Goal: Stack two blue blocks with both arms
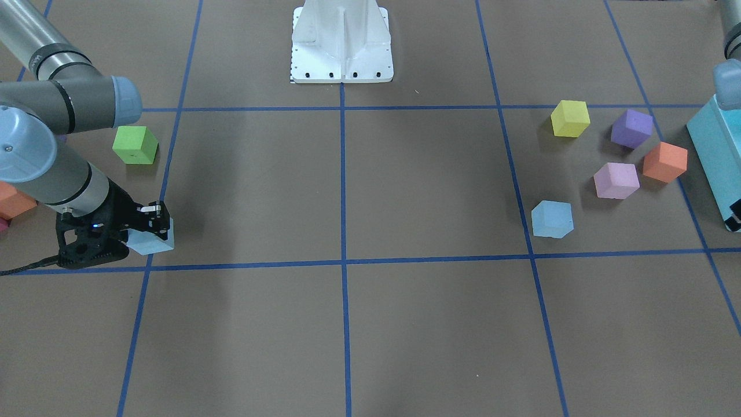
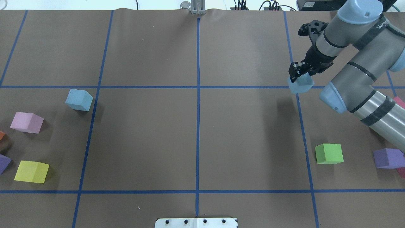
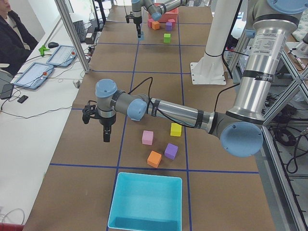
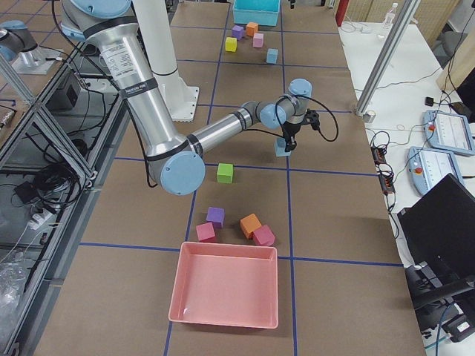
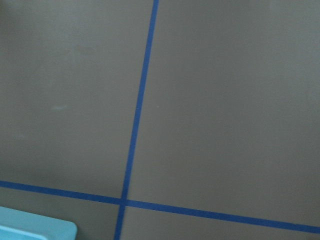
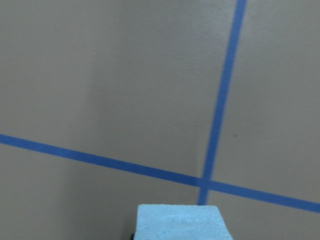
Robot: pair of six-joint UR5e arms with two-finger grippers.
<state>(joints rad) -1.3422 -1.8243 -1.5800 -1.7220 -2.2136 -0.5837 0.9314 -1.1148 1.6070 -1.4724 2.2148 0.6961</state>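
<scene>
My right gripper [image 1: 151, 227] is shut on one pale blue block [image 1: 151, 240] and holds it a little above the table, near a tape crossing. In the overhead view that gripper [image 2: 299, 73] and the held block [image 2: 300, 85] are at the far right. The block's top shows at the bottom of the right wrist view [image 6: 180, 224]. The other blue block [image 1: 552, 219] rests on the table on my left side and shows in the overhead view [image 2: 79, 99]. My left gripper [image 3: 106, 137] shows only in the exterior left view, pointing down over bare table; it is wide open.
Near the free blue block lie a pink cube [image 1: 616, 180], an orange cube [image 1: 664, 161], a purple cube [image 1: 631, 128] and a yellow cube [image 1: 570, 118]. A turquoise bin [image 1: 715, 150] stands beyond them. A green cube [image 2: 329, 153] sits on my right side, and a pink tray [image 4: 225, 285].
</scene>
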